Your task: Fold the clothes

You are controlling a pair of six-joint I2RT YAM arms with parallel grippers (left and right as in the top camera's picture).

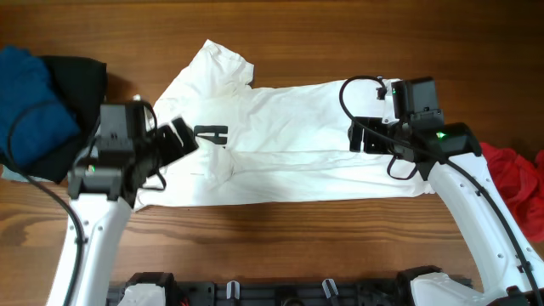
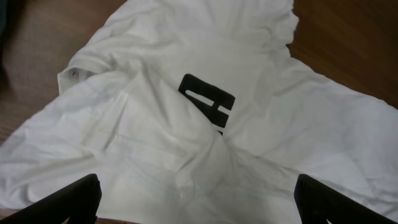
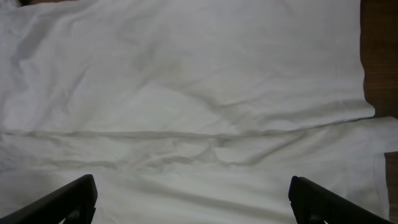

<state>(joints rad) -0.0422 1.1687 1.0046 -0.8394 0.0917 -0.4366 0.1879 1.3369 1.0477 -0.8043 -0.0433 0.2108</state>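
Rising from the near edge of the worktop (image 1: 280, 246), the left arm (image 1: 85, 246) and right arm (image 1: 493, 229) are seen whole only in the overhead view, each bent forward and inward over the white T-shirt (image 1: 289, 127). The left gripper (image 1: 180, 141) is held above the shirt's left end, near the black lettering (image 1: 212, 133). The right gripper (image 1: 365, 138) is held above its right end. Their jaws are shown best in the wrist views: the left fingers (image 2: 68, 202) and right fingers (image 3: 68, 202) are spread wide, and nothing is gripped (only cloth lies beneath). The shirt is laid lengthwise across the worktop's middle, wrinkled, with a long fold line along it and a sleeve pointing to the far edge. A red garment (image 1: 518, 174) is found at the right edge, and blue cloth (image 1: 30, 102) beside black cloth (image 1: 81, 81) at the far left corner, all shown by the overhead view alone.
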